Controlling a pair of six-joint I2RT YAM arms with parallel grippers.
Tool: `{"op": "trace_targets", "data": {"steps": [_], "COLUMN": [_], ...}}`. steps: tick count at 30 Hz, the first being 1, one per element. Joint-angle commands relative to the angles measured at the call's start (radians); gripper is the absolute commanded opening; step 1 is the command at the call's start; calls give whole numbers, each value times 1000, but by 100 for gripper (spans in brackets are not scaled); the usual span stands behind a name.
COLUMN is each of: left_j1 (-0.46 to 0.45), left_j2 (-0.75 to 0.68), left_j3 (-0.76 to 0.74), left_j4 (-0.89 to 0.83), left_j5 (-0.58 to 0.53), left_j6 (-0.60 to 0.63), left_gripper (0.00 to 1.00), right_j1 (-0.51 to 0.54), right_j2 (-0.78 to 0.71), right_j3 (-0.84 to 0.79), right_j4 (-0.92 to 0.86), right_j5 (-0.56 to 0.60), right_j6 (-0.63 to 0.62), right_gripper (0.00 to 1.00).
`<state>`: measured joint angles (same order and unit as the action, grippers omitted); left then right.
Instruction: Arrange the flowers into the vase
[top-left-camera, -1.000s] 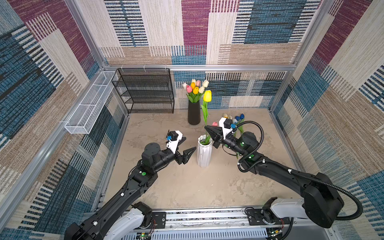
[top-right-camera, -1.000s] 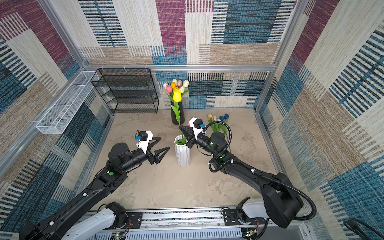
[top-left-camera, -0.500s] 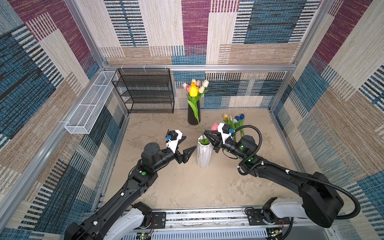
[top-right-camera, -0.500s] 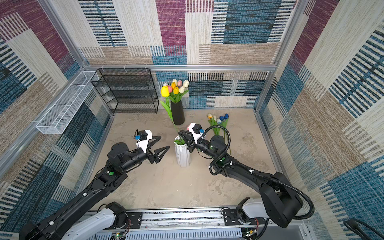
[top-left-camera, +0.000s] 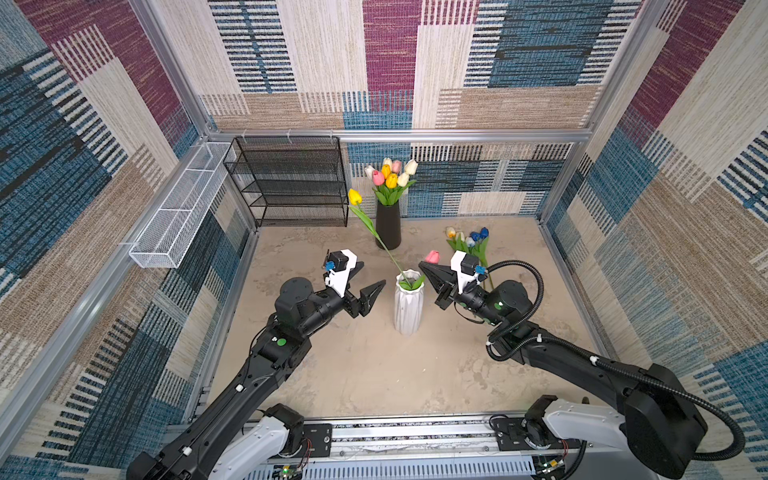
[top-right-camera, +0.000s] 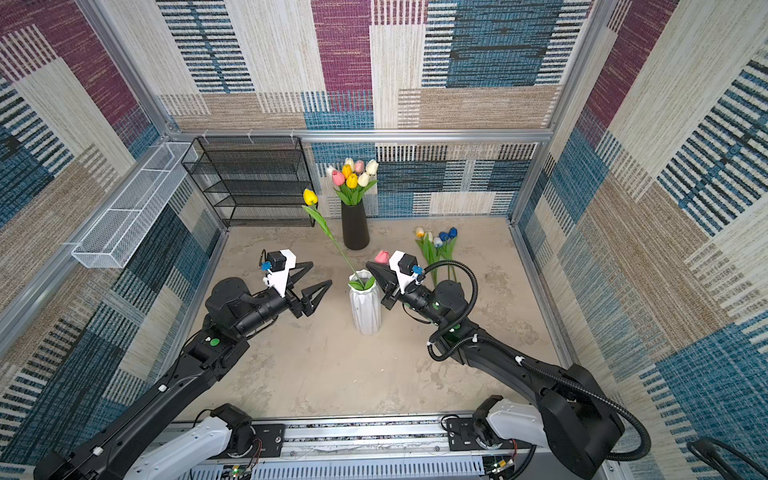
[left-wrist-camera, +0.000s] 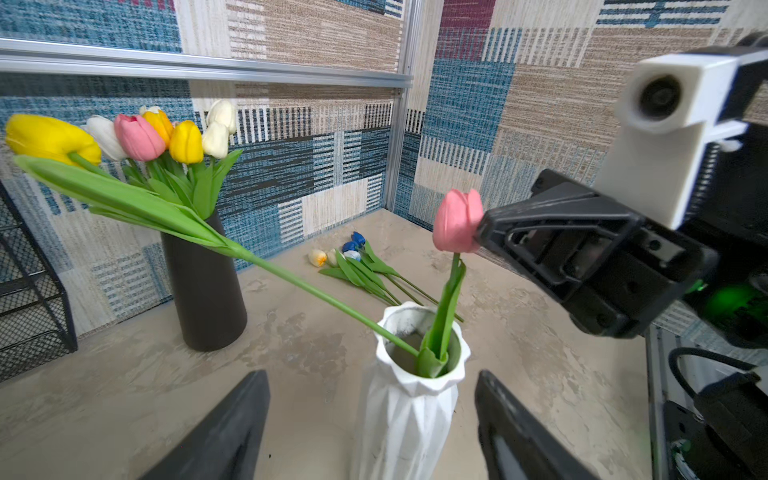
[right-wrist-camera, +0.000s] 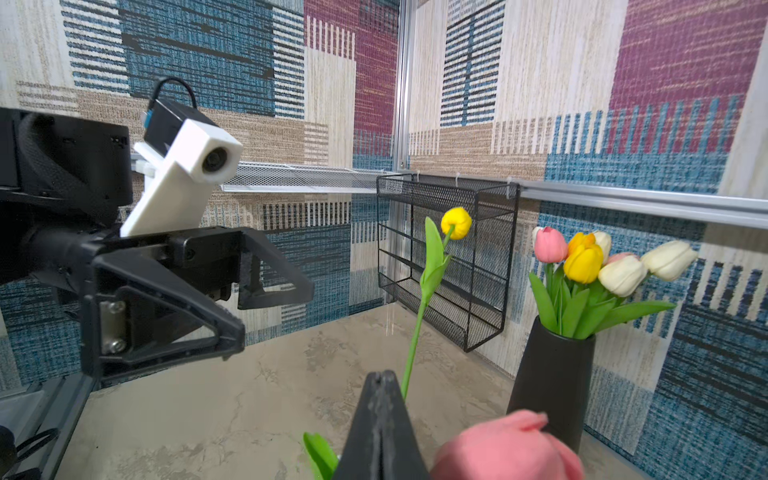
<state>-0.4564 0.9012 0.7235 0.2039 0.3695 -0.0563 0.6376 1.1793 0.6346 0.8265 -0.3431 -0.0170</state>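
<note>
A white faceted vase (top-left-camera: 409, 307) (top-right-camera: 365, 309) (left-wrist-camera: 409, 411) stands mid-table. Two of the flowers stand in it: a yellow tulip (top-left-camera: 354, 196) (top-right-camera: 310, 197) (left-wrist-camera: 45, 137) (right-wrist-camera: 456, 222) leaning far to the back left, and an upright pink tulip (top-left-camera: 432, 257) (top-right-camera: 381, 257) (left-wrist-camera: 457, 222) (right-wrist-camera: 507, 449). My right gripper (top-left-camera: 420, 264) (top-right-camera: 367, 264) (left-wrist-camera: 482, 230) (right-wrist-camera: 381, 376) is shut on nothing, its tip close beside the pink head above the vase's right side. My left gripper (top-left-camera: 371, 275) (top-right-camera: 321, 273) (left-wrist-camera: 371, 376) (right-wrist-camera: 274, 318) hovers open just left of the vase. Several loose flowers (top-left-camera: 469, 241) (top-right-camera: 436, 241) (left-wrist-camera: 349, 257) lie at the back right.
A black vase (top-left-camera: 387, 226) (top-right-camera: 355, 226) with a tulip bunch (top-left-camera: 390, 174) stands at the back centre. A black wire shelf (top-left-camera: 291, 183) stands at the back left. A white mesh basket (top-left-camera: 178, 208) hangs on the left wall. Patterned walls enclose the table.
The yellow tulip's head has swung from above the vase to the back left and lower. My right gripper, shut throughout, has drawn slightly right. The left arm has moved slightly up.
</note>
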Motion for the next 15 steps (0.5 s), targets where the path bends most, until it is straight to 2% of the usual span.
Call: {"op": "trace_targets", "data": {"steps": [1,5,8,11,15], "left_j1": [31,52,86,120,124], "left_j2": [-9,25,108,223,350], "left_j3": [2,20,84,164,260], "left_j4": [-3,21,1,9,-31], "left_j5": [-8,-5,18,112,149], "left_j6": [-49,-151,-254,-329,-344], "left_gripper": [81,82,90,97,97], "right_j1": [0,0,0,0,-1], "right_j2": [-30,-49,-59,-64,-75], "right_j3": [1,1,13,13,8], "right_j4": [-23,-44,-61,-62,-71], "right_j5": [20,29,19,15,11], "right_j6": [-38,-65,-73,-72,-72], "right_gripper": [4,5,7,9,10]}}
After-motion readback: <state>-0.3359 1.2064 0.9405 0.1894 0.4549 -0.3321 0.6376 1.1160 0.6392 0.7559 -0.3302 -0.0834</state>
